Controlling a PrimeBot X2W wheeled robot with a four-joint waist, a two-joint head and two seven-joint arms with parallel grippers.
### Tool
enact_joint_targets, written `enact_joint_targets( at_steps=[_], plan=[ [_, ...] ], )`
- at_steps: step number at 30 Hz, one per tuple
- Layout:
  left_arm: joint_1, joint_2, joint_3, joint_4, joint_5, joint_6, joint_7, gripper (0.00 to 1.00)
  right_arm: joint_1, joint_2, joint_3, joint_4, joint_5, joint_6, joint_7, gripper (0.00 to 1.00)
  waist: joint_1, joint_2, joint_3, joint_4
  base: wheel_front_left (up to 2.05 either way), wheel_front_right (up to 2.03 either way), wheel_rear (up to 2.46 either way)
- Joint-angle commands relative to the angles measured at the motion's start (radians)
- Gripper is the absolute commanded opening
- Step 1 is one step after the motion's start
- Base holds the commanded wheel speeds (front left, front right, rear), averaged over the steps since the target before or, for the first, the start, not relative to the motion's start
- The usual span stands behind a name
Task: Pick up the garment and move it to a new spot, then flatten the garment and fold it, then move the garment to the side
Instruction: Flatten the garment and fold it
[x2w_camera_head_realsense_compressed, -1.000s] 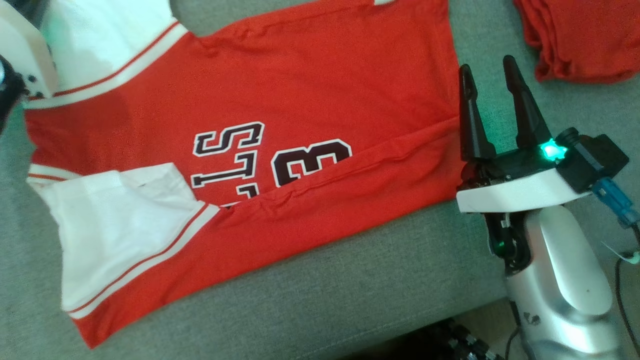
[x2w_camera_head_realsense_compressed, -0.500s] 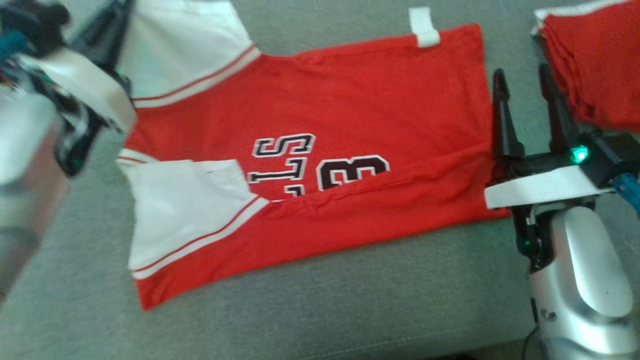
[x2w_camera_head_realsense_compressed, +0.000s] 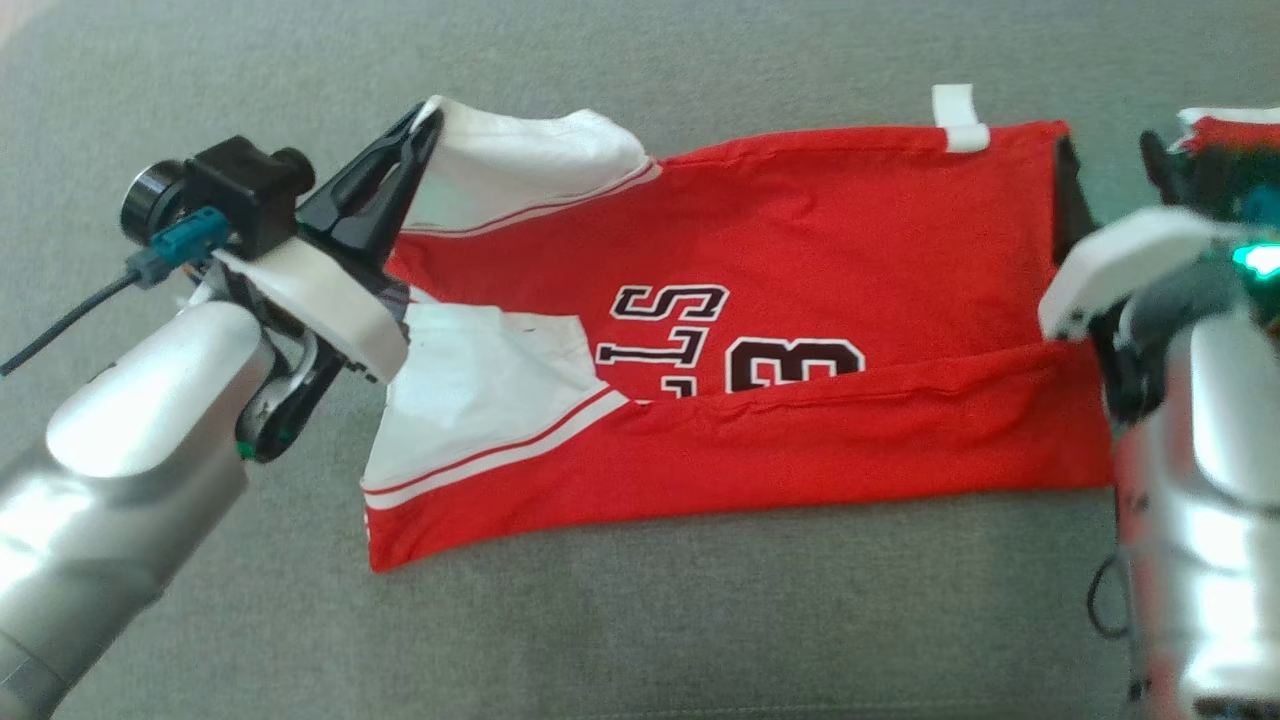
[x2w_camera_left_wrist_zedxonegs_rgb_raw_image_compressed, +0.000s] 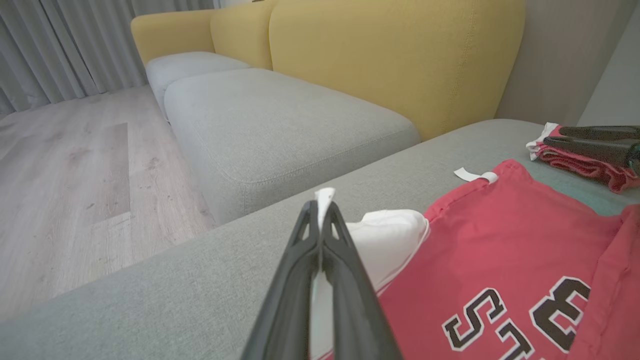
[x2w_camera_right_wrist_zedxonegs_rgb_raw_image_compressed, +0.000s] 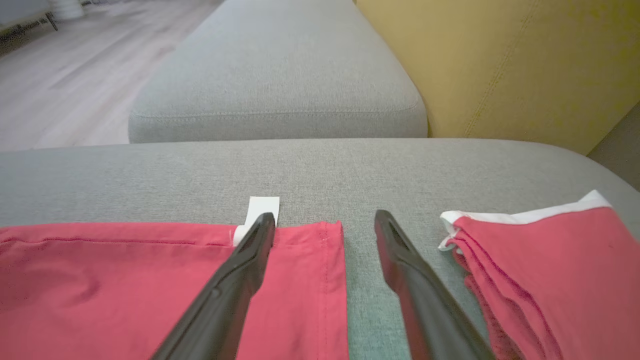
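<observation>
The garment (x2w_camera_head_realsense_compressed: 800, 250), a red jersey with white sleeves and dark lettering, lies across the grey couch seat (x2w_camera_head_realsense_compressed: 640, 620). Its near long edge is folded over the body. My left gripper (x2w_camera_head_realsense_compressed: 425, 120) is shut on the tip of the far white sleeve (x2w_camera_head_realsense_compressed: 520, 160) and holds it lifted above the seat. The left wrist view shows white cloth pinched between the shut fingers (x2w_camera_left_wrist_zedxonegs_rgb_raw_image_compressed: 320, 212), with the garment (x2w_camera_left_wrist_zedxonegs_rgb_raw_image_compressed: 500, 240) to their right. My right gripper (x2w_camera_head_realsense_compressed: 1118, 175) stands open at the hem end. In the right wrist view that gripper (x2w_camera_right_wrist_zedxonegs_rgb_raw_image_compressed: 325, 220) straddles the corner of the garment (x2w_camera_right_wrist_zedxonegs_rgb_raw_image_compressed: 100, 280).
A folded red and white pile (x2w_camera_right_wrist_zedxonegs_rgb_raw_image_compressed: 540, 260) lies just right of my right gripper, close to its outer finger. A white tag (x2w_camera_head_realsense_compressed: 958, 115) sticks out from the garment's far edge. Beyond the seat are a grey ottoman (x2w_camera_left_wrist_zedxonegs_rgb_raw_image_compressed: 280, 125), a yellow backrest (x2w_camera_left_wrist_zedxonegs_rgb_raw_image_compressed: 400, 55) and wooden floor (x2w_camera_left_wrist_zedxonegs_rgb_raw_image_compressed: 65, 175).
The head camera has moved, shifting the whole picture. My left gripper, shut on the far white sleeve, has lifted its tip so the sleeve bulges. The right gripper stays open at the hem.
</observation>
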Motion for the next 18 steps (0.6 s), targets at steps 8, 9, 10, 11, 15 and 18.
enact_joint_targets(
  at_steps=[8, 9, 10, 11, 15, 18],
  plan=[
    [-0.054, 0.045, 0.035, -0.121, 0.017, 0.029, 0.027, 0.00, -0.221, -0.056, -0.077, 0.231, -0.111, -0.001, 0.085, 1.00, 0.0001, -0.0001, 0.077, 0.050, 0.00, 0.00, 0.00],
    [-0.058, 0.044, 0.035, -0.128, 0.018, 0.031, 0.028, 0.00, -0.239, -0.062, -0.081, 0.260, -0.121, -0.001, 0.087, 1.00, 0.0001, -0.0001, 0.084, 0.054, 0.00, 0.00, 0.00],
    [-0.061, 0.044, 0.035, -0.134, 0.019, 0.032, 0.031, 0.00, -0.256, -0.068, -0.083, 0.286, -0.131, -0.001, 0.086, 1.00, 0.0001, -0.0001, 0.091, 0.057, 0.00, 0.00, 0.00],
    [-0.065, 0.043, 0.035, -0.139, 0.020, 0.033, 0.033, 0.00, -0.272, -0.075, -0.086, 0.310, -0.142, -0.001, 0.084, 1.00, 0.0001, -0.0001, 0.098, 0.059, 0.00, 0.00, 0.00],
    [-0.080, 0.044, 0.038, -0.146, 0.022, 0.033, 0.034, 0.00, -0.324, -0.093, -0.078, 0.396, -0.189, -0.001, 0.071, 1.00, 0.0001, -0.0001, 0.121, 0.065, 0.00, 0.00, 0.00],
    [-0.087, 0.043, 0.039, -0.143, 0.022, 0.033, 0.035, 0.00, -0.348, -0.105, -0.073, 0.455, -0.218, -0.001, 0.076, 0.76, 0.0001, -0.0001, 0.126, 0.065, 0.00, 0.00, 0.00]
  ],
)
